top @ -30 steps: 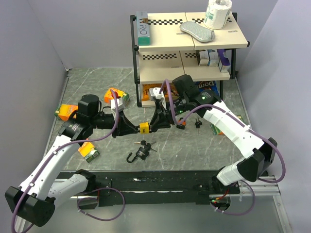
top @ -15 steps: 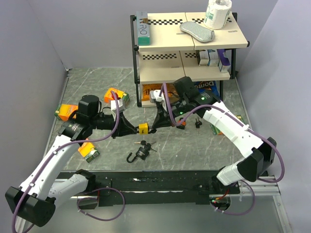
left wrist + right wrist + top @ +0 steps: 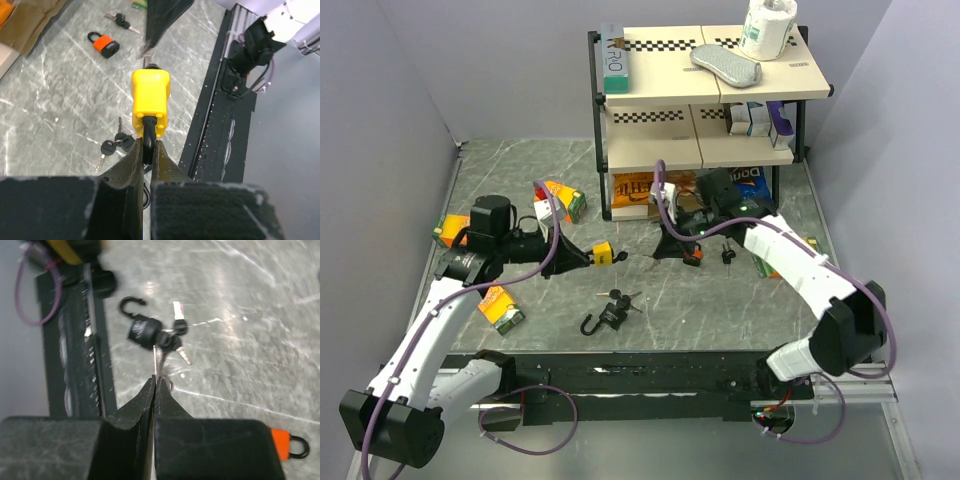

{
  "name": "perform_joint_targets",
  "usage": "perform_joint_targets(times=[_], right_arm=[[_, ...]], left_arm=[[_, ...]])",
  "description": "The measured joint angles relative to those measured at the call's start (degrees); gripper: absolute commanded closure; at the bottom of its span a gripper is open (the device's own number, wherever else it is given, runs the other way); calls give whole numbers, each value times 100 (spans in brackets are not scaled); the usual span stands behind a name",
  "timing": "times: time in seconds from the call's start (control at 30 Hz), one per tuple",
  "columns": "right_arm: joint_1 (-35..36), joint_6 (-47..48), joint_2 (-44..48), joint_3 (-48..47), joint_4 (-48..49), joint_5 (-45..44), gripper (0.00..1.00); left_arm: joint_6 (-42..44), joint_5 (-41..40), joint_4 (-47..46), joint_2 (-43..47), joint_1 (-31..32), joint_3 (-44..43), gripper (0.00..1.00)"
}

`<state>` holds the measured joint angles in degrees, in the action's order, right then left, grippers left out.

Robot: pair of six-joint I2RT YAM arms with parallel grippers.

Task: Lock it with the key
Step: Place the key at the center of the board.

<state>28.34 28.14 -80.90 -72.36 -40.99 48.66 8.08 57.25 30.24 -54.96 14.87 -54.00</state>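
"Left wrist view: why is the yellow padlock [image 3: 150, 97] held out like that?"

"The left gripper [image 3: 148, 150] has its fingers pinched tight on the black shackle [image 3: 148, 135]. That leaves the body sticking straight out past the fingertips, above the table [image 3: 720, 300], with its keyhole end facing the other arm. My guess is that this offered the keyway to the key."

"And the right gripper [image 3: 155, 380]?"

"Its fingers are pressed together with no key between them. From above, it hangs near the padlock with a gap between them, and the key is in the lock."

"What does the lock look like?"

"It has a blocky, bright yellow body, with the dark shackle at the held end and the black head of a key at the far end. I cannot tell whether the shackle is pushed home."

"Anything else about?"

"A black padlock [image 3: 142, 330] with an open shackle lies on the table with keys by it. An orange padlock [image 3: 106, 46] lies further off. Neither is touched."
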Motion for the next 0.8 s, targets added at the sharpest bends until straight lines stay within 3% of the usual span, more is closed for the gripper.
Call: perform_joint_targets(times=[0.37,0.67,0.77,0.8], right_arm=[[2,-1821,-1980,348,1532,-1296,100],[-17,-2109,-2861,13,1735,-1886,100],[-79,-2149,-3027,-109,1753,-2009,79],[-114,-2153,-3051,-120,1751,-2037,62]], left_arm=[[-501,-590,-317,-2,-157,546,99],[-603,-857,-365,81,-157,680,99],[-597,-903,-365,120,-157,730,99],[-592,-916,-365,120,-157,743,99]])
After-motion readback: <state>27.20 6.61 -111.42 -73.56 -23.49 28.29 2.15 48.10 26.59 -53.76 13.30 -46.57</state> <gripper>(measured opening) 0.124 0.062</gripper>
